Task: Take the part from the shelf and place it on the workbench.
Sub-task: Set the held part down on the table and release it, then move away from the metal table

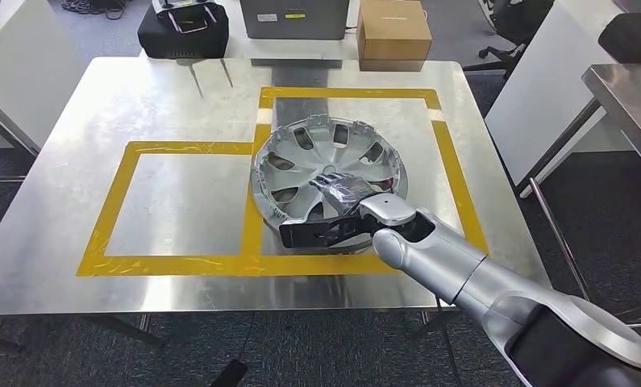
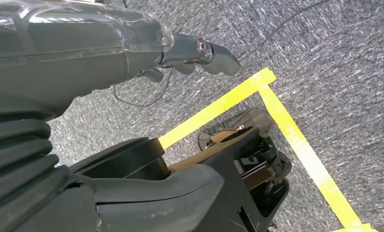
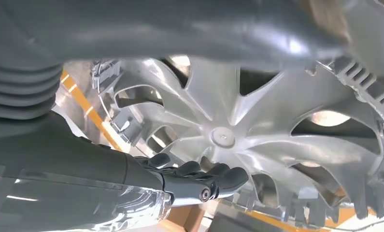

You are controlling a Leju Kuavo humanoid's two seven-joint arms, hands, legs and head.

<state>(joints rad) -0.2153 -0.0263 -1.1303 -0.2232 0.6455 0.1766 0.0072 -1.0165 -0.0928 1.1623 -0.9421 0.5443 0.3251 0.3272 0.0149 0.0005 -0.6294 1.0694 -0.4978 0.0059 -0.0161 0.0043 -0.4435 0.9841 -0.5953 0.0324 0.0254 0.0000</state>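
On the steel counter (image 1: 75,161), inside the right square of yellow tape (image 1: 256,185), lies the silver wheel cover (image 1: 301,153), which is the part of this task. Its far edge seems to rest on the metal, and its near edge looks to be down too, below the open right robot hand (image 1: 341,193). From the right wrist view the fingers (image 3: 214,176) are over the spokes of the cover, near the hub, so I judge this robot hand is open and has let the part go. The left robot hand (image 2: 199,53) hangs low above the grey carpet; its fingers look bent with nothing in them, but it is open.

I think the step in hand is the last one: to pull the arm back, as the cover is already down and released. To do it well, the hand should move clear without pushing the cover, because the cover is light, thin plastic and can slide or rock on smooth steel. The fingers should stay fully open while the arm pulls back, and they should come out along the spoke openings, so no finger catches a spoke and drags the cover over the tape.
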